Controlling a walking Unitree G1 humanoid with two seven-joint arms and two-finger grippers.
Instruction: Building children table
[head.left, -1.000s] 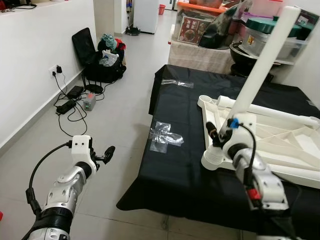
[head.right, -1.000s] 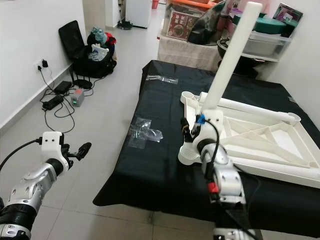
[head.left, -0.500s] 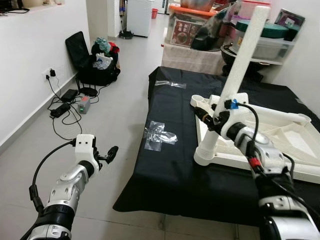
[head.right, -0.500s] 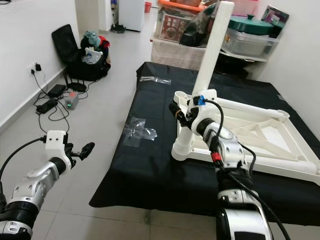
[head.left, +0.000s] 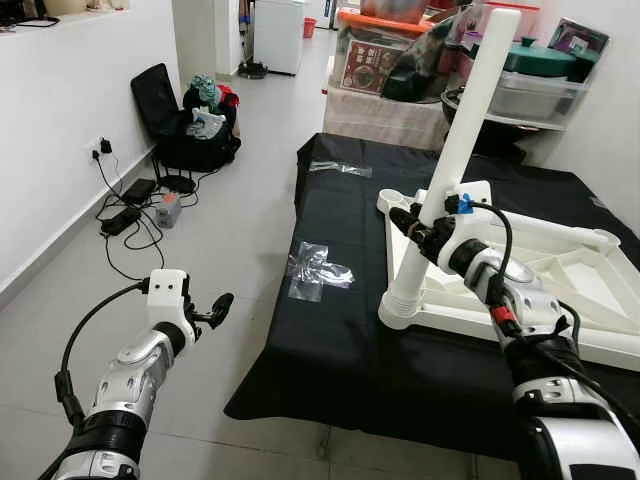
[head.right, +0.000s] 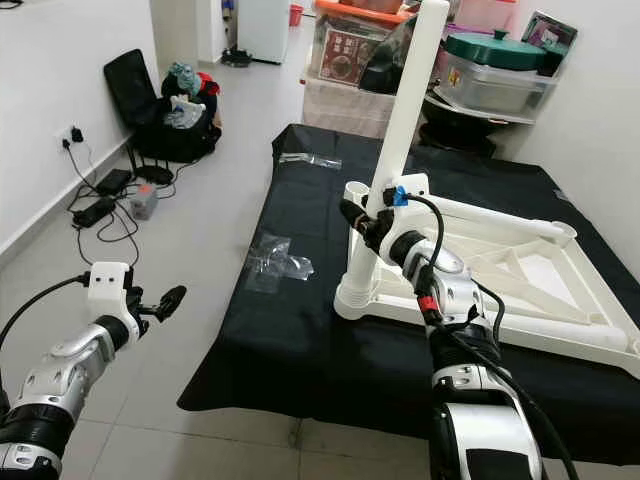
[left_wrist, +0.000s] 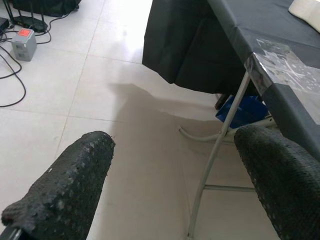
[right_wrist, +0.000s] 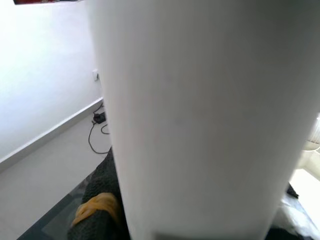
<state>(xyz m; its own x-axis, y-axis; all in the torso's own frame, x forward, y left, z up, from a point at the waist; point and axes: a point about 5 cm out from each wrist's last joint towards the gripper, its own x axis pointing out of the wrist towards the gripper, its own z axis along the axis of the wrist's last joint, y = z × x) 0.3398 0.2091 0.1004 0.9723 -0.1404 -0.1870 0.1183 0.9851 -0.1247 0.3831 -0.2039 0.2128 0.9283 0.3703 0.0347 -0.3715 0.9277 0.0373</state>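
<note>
The white children's table top (head.left: 560, 290) lies upside down on a black-covered table (head.left: 340, 340). One white table leg (head.left: 455, 150) stands almost upright in its near left corner socket, leaning slightly right. My right gripper (head.left: 425, 232) is shut on this leg a little above the socket. In the right wrist view the white table leg (right_wrist: 200, 115) is very close, with a dark finger (right_wrist: 102, 200) beside it. A second white leg (head.left: 540, 225) lies across the frame. My left gripper (head.left: 215, 308) hangs open over the floor left of the table, its fingers (left_wrist: 70, 185) wide apart with nothing between them.
Strips of clear tape are stuck on the black cloth. A metal folding table leg (left_wrist: 215, 155) stands under its edge. An open black suitcase with clothes (head.left: 190, 110) and cables (head.left: 130, 210) are by the left wall. Storage boxes (head.left: 400, 60) stand behind the table.
The camera has shifted. My right arm now reaches further out and its gripper sits a little higher on the leg, which stands more upright. The left arm has hardly moved.
</note>
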